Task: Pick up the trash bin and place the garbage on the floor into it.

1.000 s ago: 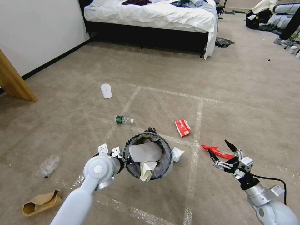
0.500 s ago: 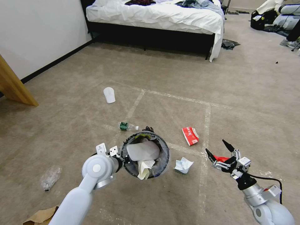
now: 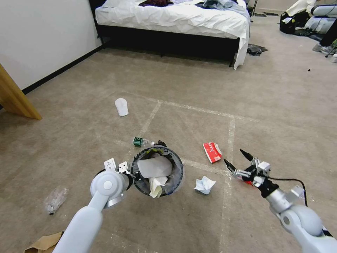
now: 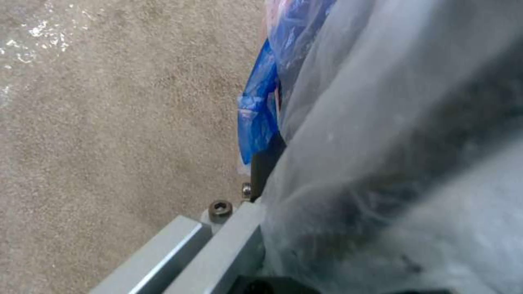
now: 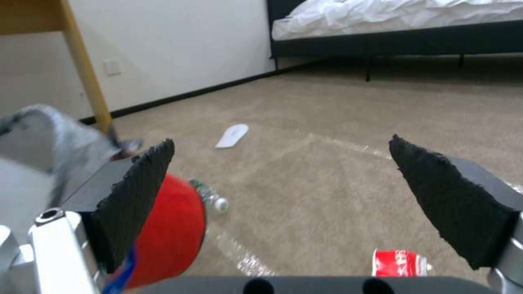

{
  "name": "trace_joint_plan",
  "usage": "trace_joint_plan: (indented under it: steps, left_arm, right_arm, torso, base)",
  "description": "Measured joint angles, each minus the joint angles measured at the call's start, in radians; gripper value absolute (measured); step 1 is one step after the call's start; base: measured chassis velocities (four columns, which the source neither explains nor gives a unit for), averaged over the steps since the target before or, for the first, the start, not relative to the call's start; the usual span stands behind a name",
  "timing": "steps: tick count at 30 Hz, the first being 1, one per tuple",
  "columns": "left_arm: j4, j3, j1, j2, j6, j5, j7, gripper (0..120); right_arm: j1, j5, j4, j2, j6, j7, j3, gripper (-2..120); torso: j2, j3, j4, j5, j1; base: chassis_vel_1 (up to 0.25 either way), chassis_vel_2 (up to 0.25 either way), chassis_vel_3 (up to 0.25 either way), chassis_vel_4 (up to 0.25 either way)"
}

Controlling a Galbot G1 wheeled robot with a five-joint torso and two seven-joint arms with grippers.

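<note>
Right gripper (image 3: 236, 161) jaws spread wide, empty, low over the floor (image 3: 273, 116) above a red wrapper. Left gripper (image 3: 131, 175) clamped on the trash bin (image 3: 175, 177) rim, bin held off the floor, white slipper and crumpled paper inside.

Floor (image 3: 196, 84): matt short-pile carpet. Trash bin (image 5: 174, 232): smooth red plastic, crinkled clear film liner (image 4: 381, 122). Right gripper (image 5: 283, 204) pads: rough black foam
</note>
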Motion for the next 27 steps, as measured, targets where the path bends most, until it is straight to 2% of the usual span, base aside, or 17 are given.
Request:
trace_joint_plan:
  steps: [4,6,11,13,21,27]
  left_arm:
    - [0.001,-0.006,0.002,0.001,0.0,0.0,-0.001,0]
    - [0.0,-0.012,0.005,0.007,0.0,0.0,-0.003,0]
    - [0.002,-0.005,-0.005,0.018,0.0,-0.011,-0.006,0]
    - [0.013,0.002,-0.015,0.019,0.0,-0.014,0.001,0]
    - [0.051,0.026,-0.04,0.008,0.0,-0.014,0.024,0]
    - [0.075,0.035,-0.053,-0.001,0.0,-0.005,0.038,0]
  right_arm:
    - [0.065,0.04,-0.037,-0.021,-0.02,0.03,-0.059,100]
    - [0.119,0.076,-0.074,-0.039,-0.062,0.067,-0.111,100]
    - [0.145,0.11,-0.108,-0.069,-0.129,0.105,-0.143,100]
    - [0.153,0.112,-0.14,-0.087,-0.144,0.105,-0.155,100]
    - [0.18,0.091,-0.234,-0.141,-0.188,0.063,-0.178,100]
    - [0.22,0.079,-0.285,-0.127,-0.196,0.054,-0.198,100]
  torso:
    - [0.0,0.0,-0.0003,-0.0001,0.0]
    - [0.0,0.0,0.0,-0.0001,0.0]
    - [0.0,0.0,-0.0002,-0.0001,0.0]
    - [0.0,0.0,-0.0007,0.0,0.0]
    - [0.0,0.0,-0.0004,0.0,0.0]
    - [0.0,0.0,-0.0003,0.0,0.0]
  base:
    - [0.0,0.0,0.0,0.0]
    - [0.0,0.0,0.0,0.0]
    - [0.0,0.0,0.0,0.0]
    - [0.0,0.0,0.0,0.0]
    - [0.0,0.0,0.0,0.0]
    - [0.0,0.0,0.0,0.0]
